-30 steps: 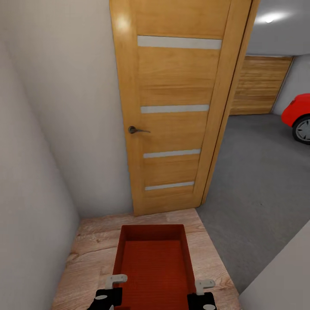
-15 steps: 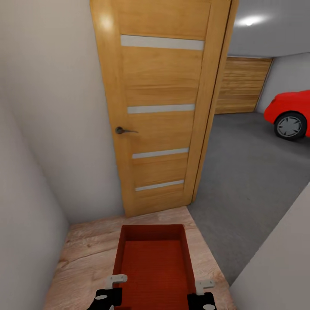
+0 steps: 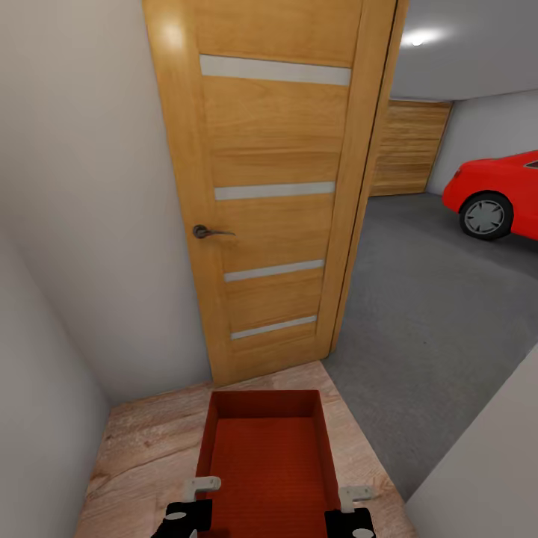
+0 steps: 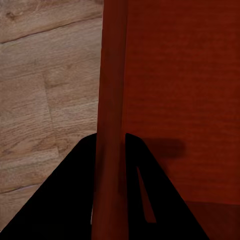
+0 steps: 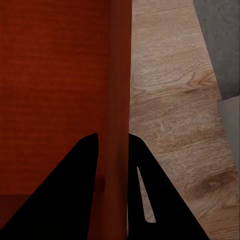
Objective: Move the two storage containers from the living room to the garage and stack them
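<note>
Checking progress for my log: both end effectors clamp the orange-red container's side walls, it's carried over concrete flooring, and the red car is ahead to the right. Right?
One thing is off. The head view shows the container over wood-plank flooring, not concrete; the concrete floor begins past the door. The left end effector, right end effector and car are as stated.

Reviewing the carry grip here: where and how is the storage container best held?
By its two long side walls, one gripper pinching each rim from above. The storage container is open-topped with thin straight walls, and the left gripper and right gripper each straddle one.
</note>
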Robot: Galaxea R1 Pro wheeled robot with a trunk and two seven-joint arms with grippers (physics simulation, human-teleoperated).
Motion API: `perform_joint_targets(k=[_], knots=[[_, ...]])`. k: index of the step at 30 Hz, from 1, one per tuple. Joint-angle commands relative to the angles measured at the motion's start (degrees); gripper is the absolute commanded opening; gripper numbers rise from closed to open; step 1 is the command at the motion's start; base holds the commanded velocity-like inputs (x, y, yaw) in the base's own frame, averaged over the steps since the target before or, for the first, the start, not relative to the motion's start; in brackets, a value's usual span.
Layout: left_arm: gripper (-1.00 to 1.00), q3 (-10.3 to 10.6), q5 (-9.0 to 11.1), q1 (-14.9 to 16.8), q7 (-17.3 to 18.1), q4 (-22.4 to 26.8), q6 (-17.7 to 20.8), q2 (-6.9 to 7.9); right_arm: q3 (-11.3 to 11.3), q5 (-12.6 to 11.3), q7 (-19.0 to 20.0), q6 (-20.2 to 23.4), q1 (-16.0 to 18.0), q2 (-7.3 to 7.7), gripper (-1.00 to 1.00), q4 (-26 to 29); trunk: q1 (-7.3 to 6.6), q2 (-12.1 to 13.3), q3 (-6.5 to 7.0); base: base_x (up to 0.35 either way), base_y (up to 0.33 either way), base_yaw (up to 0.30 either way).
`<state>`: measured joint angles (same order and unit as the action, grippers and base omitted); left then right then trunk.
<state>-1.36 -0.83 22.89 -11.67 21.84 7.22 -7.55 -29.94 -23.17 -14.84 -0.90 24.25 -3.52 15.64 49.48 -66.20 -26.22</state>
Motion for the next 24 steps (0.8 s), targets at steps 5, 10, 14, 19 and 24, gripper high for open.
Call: perform_joint_targets(k=[5,10,14,19,24], knots=[[-1.00,4.0,0.8,0.0,0.1,0.0,0.2,-0.10,-0.2,-0.1,-0.4,-0.2,0.1,0.01,-1.00,-0.1,0.02,0.0,-0.06,0.226,0.247,-0.011],[-1.00,4.0,0.8,0.0,0.1,0.0,0.2,-0.10,-0.2,0.0,-0.5,-0.2,0.1,0.01,-1.00,-0.1,0.02,0.0,-0.06,0.237,0.189,-0.206],[-1.00,4.0,0.8,0.0,0.1,0.0,0.2,-0.10,-0.2,0.0,-0.5,-0.2,0.1,0.01,-1.00,-0.1,0.02,0.0,-0.06,0.214,0.134,-0.277],[-1.00,4.0,0.8,0.0,0.1,0.0,0.2,-0.10,-0.2,0.0,-0.5,-0.2,0.1,0.01,-1.00,-0.1,0.02,0.0,-0.06,0.180,0.095,-0.282],[-1.00,4.0,0.8,0.0,0.1,0.0,0.2,-0.10,-0.2,0.0,-0.5,-0.2,0.1,0.01,-1.00,-0.1,0.02,0.0,-0.06,0.160,0.064,-0.283]])
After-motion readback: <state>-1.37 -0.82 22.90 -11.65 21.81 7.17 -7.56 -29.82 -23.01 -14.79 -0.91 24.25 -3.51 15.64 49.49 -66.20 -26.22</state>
